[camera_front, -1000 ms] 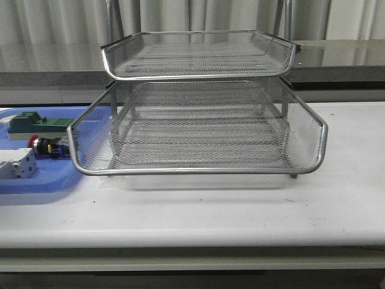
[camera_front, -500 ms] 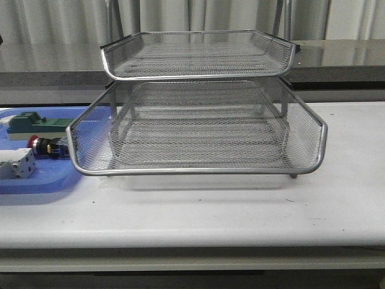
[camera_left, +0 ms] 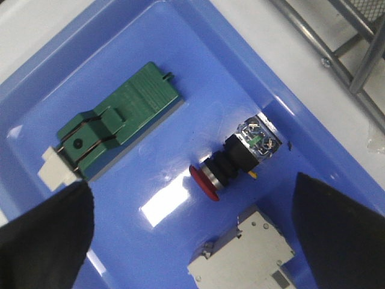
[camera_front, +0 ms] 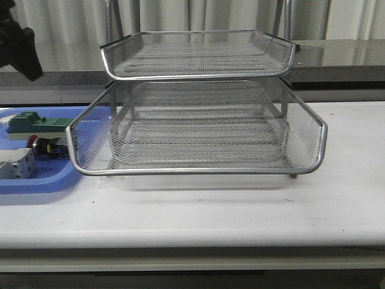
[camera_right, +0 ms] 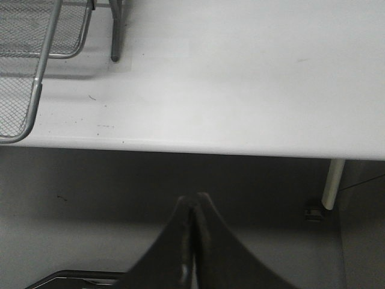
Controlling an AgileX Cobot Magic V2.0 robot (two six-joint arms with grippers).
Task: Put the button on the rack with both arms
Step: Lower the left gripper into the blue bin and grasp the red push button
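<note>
Button in tray, left of rack

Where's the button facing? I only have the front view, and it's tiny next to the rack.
Observer: In the left wrist view the button lies on its side in the blue tray, between the green block and the white terminal block.
Operator: Is the left gripper open?
Observer: Yes, the left gripper is open above the tray, a finger showing either side of the button.
Operator: And the right gripper?
Observer: The right gripper is shut and empty, off the table's front edge, away from the rack.
</note>
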